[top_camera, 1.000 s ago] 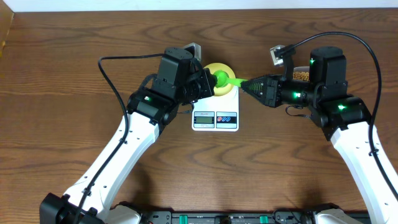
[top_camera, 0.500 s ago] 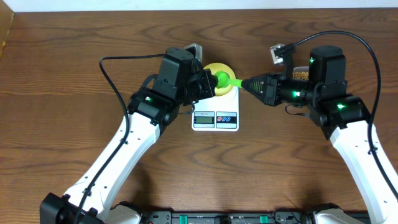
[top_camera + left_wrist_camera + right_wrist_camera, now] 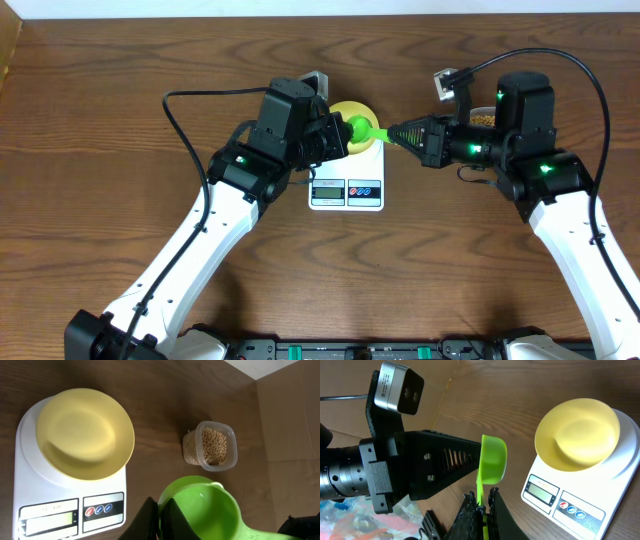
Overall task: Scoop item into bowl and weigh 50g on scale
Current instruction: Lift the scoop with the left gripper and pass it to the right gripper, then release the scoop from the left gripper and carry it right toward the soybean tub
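Note:
The pale yellow bowl point(image 3: 350, 111) sits empty on the white scale point(image 3: 347, 186); both also show in the left wrist view, bowl point(image 3: 85, 432) and scale point(image 3: 30, 505). An empty green scoop point(image 3: 362, 130) hangs over the bowl. My left gripper point(image 3: 161, 514) is shut on the scoop's cup rim point(image 3: 200, 505). My right gripper point(image 3: 481, 502) is shut on the scoop's thin handle point(image 3: 480, 487); the cup point(image 3: 492, 460) points away from it. The beans point(image 3: 215, 445) lie in a clear tub point(image 3: 484, 120) behind my right arm.
The left arm's black gripper and its camera point(image 3: 395, 390) fill the left of the right wrist view, close to the scoop. The scale's display point(image 3: 45, 522) and three buttons point(image 3: 98, 509) face the table's front. Bare wood surrounds the scale.
My right gripper has closed on the scoop's handle. The left arm, bowl and scale have barely moved.

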Motion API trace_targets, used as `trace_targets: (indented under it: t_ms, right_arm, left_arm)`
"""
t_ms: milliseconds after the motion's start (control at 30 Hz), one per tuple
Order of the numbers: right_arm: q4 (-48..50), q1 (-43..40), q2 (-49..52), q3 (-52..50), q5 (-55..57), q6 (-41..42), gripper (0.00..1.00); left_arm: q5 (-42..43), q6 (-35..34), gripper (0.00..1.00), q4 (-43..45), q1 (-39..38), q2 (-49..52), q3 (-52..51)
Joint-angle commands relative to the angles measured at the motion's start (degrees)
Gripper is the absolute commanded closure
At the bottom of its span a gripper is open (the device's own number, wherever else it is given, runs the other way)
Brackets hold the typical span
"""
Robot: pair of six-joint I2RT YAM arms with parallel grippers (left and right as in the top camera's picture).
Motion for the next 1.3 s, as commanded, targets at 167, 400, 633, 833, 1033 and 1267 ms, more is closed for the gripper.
trace_targets:
  t_ms: [167,400,633,833,1033,1267]
  right_arm:
    - [-0.09,0.28,0.37,1.09,-0.35,0.28,0.99]
    - [0.83,0.28,0.35,1.11,1.99,0.92,0.99]
    - [-0.81,-0.57,0.35,3.76,14.62,-2.25,0.99]
    - [-11.34,-0.57,0.35,11.96,34.53,-9.49,0.99]
    - [-21.05,-0.52,0.35,16.79,50.53,-9.79,0.99]
    - [-28.15,-0.52,0.35,17.09,56.22,-8.5,0.99]
  left_arm:
    - [-0.83,0.42,0.7,0.15,-0.07,0.44,0.98]
    - [-0.76,7.23,0.46,0.24,-0.07,-0.26,1.18]
    - [-3.04,15.02,0.46,-4.2,-0.2,-4.46,2.19]
    - [-10.23,20.48,0.46,-17.86,-3.61,-7.23,2.19]
    - [-11.04,21.4,0.46,-24.26,-11.08,-5.81,2.16]
    - [-11.04,21.88,0.47,-23.58,-17.35,1.42,2.1]
